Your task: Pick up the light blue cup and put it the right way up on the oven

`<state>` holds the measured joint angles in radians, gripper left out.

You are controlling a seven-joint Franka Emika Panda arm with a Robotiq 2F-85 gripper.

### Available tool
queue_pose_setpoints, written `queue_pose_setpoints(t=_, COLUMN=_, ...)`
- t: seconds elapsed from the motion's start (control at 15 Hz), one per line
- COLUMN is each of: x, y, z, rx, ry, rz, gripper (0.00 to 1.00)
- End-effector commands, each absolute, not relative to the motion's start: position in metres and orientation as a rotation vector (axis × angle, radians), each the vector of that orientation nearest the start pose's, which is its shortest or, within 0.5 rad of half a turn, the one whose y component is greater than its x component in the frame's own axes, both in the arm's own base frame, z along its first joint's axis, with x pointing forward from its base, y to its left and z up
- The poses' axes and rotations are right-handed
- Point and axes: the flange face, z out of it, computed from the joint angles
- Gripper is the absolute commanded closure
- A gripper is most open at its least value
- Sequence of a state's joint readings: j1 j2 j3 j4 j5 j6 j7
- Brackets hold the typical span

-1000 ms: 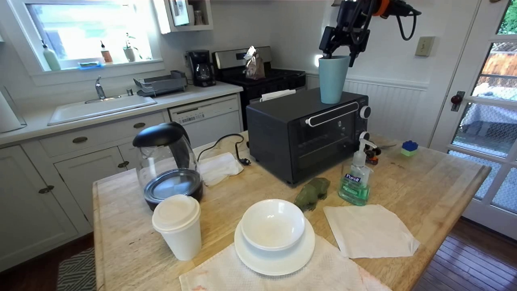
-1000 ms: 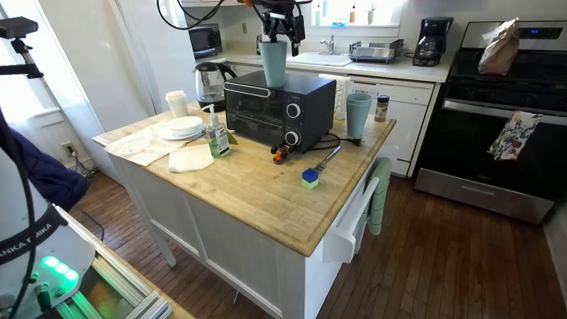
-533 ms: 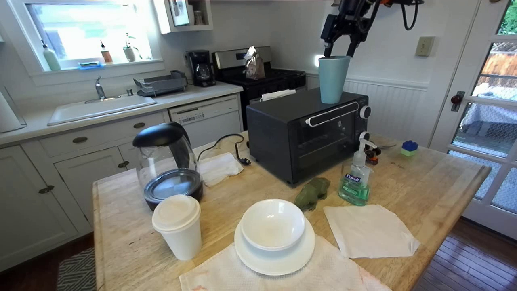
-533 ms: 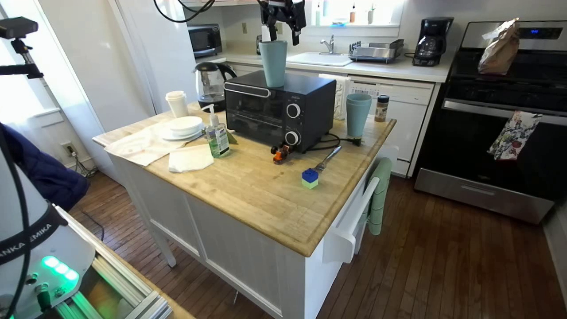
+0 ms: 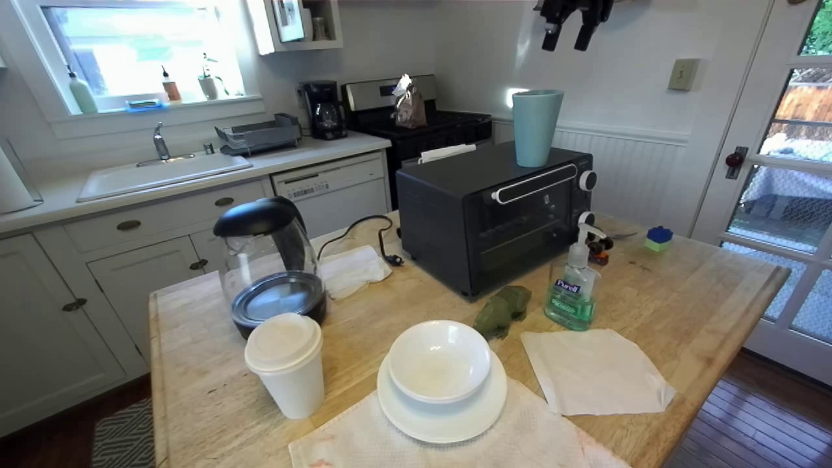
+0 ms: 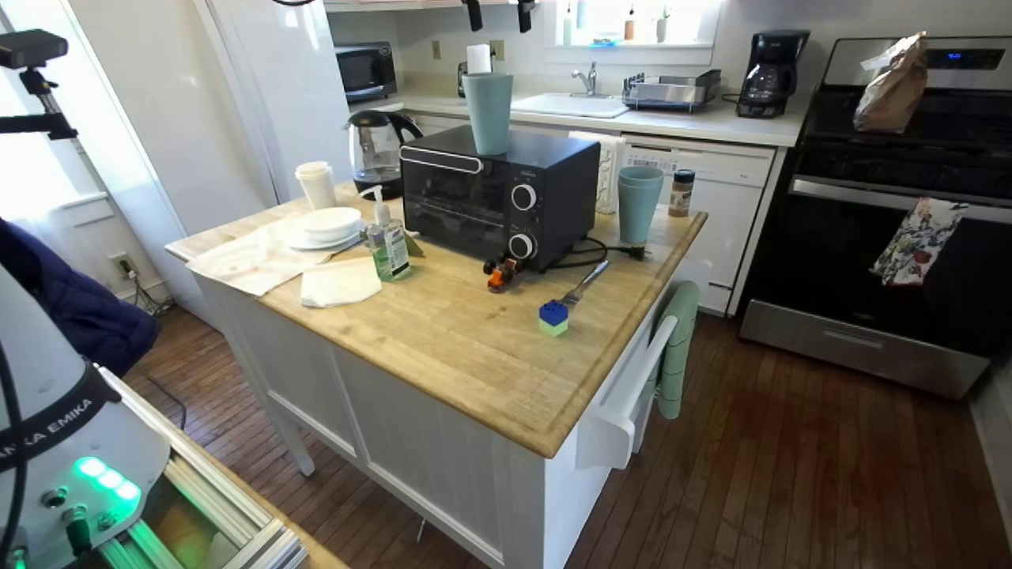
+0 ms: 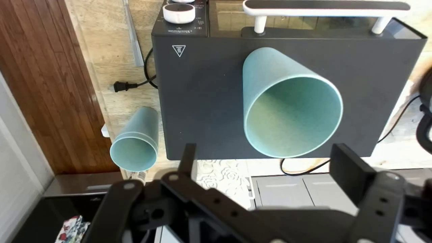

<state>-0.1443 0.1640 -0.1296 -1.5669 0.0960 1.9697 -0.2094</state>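
At upper right, black gripper (image 5: 565, 45) stands wide above light blue tapered plastic cup (image 5: 537, 129), upright on black boxy oven (image 5: 481, 214); placement appears complete, only retreat remaining.

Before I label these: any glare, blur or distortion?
Window washed out in both exterior views; bright spot on the wall in an exterior view; wrist view: pincer looks soft, perspective flares the light blue tumbler on the toaster oven.

In an exterior view: window (image 5: 153, 52) blown out, 10 o'clock; glare on wall (image 5: 500, 62), 1 o'clock; cupboards (image 5: 58, 354) dim, 8 o'clock.
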Motion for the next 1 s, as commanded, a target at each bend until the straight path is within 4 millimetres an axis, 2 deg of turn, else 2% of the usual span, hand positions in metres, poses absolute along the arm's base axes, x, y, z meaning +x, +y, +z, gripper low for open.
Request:
queue_pose_setpoints(t=0.0, x=0.590, y=-0.158, z=0.591, rx=-3.126, ry=0.024, rz=-0.357, gripper=0.00)
queue_pose_setpoints(t=0.2, x=0.576, y=-0.155, z=0.606, rx=-3.132, ry=-0.012, rz=-0.352, gripper=0.00)
queue_pose_setpoints(t=0.53, x=0.555, y=-0.151, z=0.628, rx=-3.129, ry=-0.064, rz=-0.445, gripper=0.00)
queue_pose_setpoints(t=0.6, x=0.554, y=-0.151, z=0.629, rx=-3.125, ry=-0.063, rz=-0.439, gripper=0.00)
queue_pose_setpoints(t=0.67, x=0.568, y=-0.153, z=0.628, rx=-3.128, ry=-0.025, rz=-0.434, gripper=0.00)
queue_pose_setpoints(t=0.93, x=0.561, y=-0.152, z=0.630, rx=-3.126, ry=-0.037, rz=-0.434, gripper=0.00)
